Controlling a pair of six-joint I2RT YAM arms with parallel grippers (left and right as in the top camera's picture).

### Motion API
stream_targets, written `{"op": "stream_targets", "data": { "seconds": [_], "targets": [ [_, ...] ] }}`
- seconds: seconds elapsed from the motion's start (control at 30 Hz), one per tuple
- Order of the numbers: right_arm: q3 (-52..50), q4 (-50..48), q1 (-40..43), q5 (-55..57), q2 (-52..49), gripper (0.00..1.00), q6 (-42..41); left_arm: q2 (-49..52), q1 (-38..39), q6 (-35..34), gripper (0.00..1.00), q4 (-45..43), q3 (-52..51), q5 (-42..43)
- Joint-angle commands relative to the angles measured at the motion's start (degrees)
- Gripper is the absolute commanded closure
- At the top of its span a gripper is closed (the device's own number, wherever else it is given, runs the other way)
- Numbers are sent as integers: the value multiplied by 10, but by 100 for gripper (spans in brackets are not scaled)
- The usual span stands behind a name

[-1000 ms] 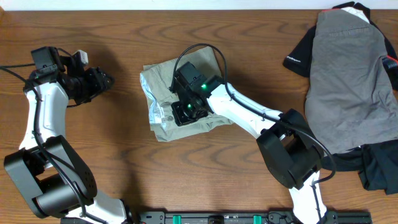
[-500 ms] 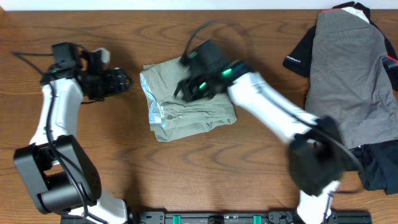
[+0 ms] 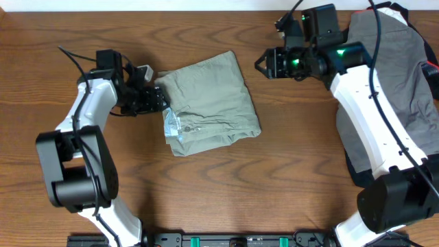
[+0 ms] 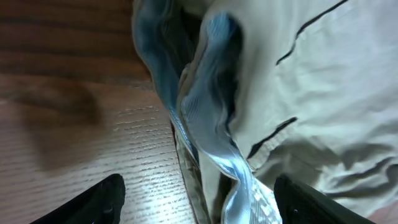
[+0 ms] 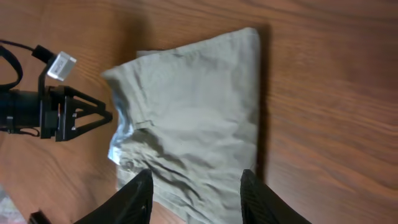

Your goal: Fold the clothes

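Khaki shorts (image 3: pixel 209 103): folded to a compact, roughly square bundle on the table (image 3: pixel 226 199), a little L of centre. The waistband edge w/ pale pocket lining (image 3: pixel 171 127) faces L. L gripper (image 3: pixel 162 100) sits right at that edge; the wrist view shows its fingers (image 4: pixel 93 199) spread wide w/ the layered edge rising between them, nothing pinched yet. R gripper (image 3: pixel 263 64) hangs beyond the bundle's upper-R corner, clear of the cloth, its fingers (image 5: pixel 138 198) apart & empty. Grey shorts (image 3: pixel 387 89) over a black garment (image 3: pixel 328 63) lie at far R, w/ the R arm crossing above them. Step in hand (judged): taking the L edge to close or tidy the last fold. To do it well, get one finger under all layers, not just the lining, before closing; a grip on the lining alone would prob. drag the pocket out & loosen the stack. Lift low, carry the edge across in one arc, and lay it flush w/ the R border. R gripper could pin the opposite side so the bundle doesn't skid on the wood. The bottom edge looks skewed, so square it after.
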State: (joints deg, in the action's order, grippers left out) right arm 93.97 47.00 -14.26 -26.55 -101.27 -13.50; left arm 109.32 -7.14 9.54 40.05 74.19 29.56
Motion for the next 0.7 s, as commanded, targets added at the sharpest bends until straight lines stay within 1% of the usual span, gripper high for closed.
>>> {"op": "stream_targets", "data": {
  "seconds": [0.0,0.2,0.23,0.37,0.67],
  "targets": [
    [4,5,15,-3,15,56,18,11,9,29,22,0,0,-7],
    [4,4,16,-2,15,56,20,20,28,30,21,0,-2,-6],
    [4,3,16,-2,15,56,20,21,34,39,21,-1,-4,-6],
    [4,4,16,-4,15,56,20,32,51,42,21,-19,-9,-7],
    [4,22,16,-7,15,58,32,84,52,36,21,-31,-9,-7]
  ]
}}
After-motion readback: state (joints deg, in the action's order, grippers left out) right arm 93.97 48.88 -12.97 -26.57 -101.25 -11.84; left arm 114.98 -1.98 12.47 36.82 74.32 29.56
